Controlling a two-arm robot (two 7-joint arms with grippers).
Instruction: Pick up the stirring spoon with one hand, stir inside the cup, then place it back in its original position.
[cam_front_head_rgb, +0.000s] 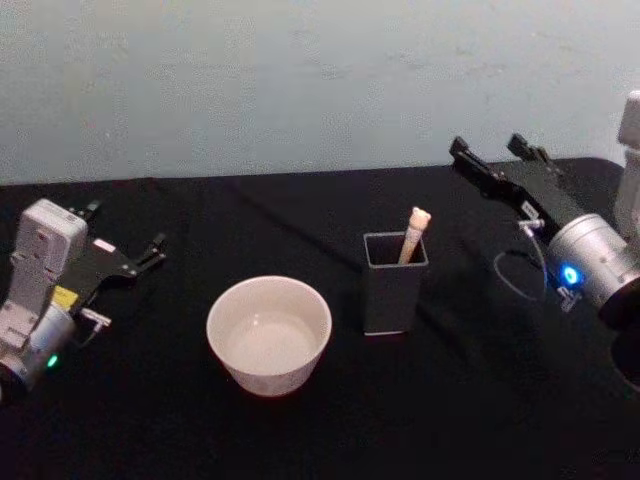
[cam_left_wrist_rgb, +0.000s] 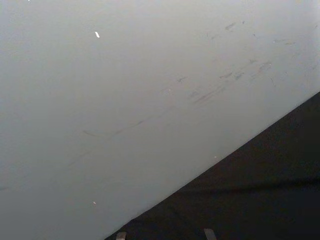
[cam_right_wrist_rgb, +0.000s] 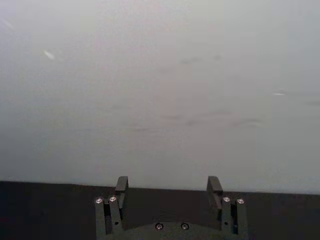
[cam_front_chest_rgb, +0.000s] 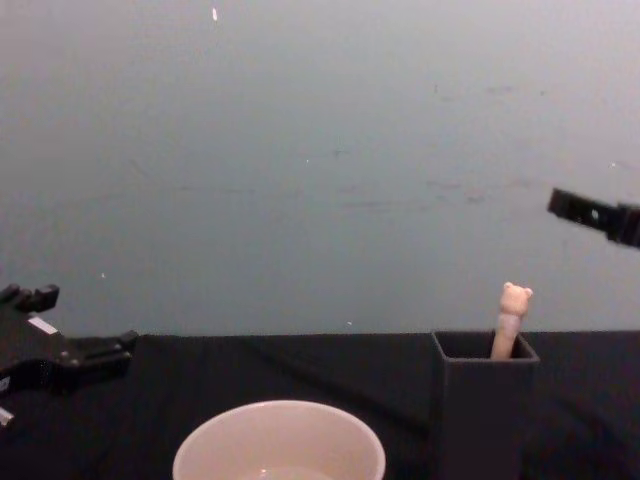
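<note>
Cream cup (cam_front_head_rgb: 269, 335), seemingly empty, wide-rimmed

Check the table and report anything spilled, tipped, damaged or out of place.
Nothing stands out. The stirring spoon leans in the upright dark holder, the cup sits upright beside it, no spill shows on the black table. Left gripper and right gripper are open, holding nothing.

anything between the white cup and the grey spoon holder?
Nothing: in the head view, bare black tablecloth separates the wide cream-white cup from the dark grey square holder.
</note>
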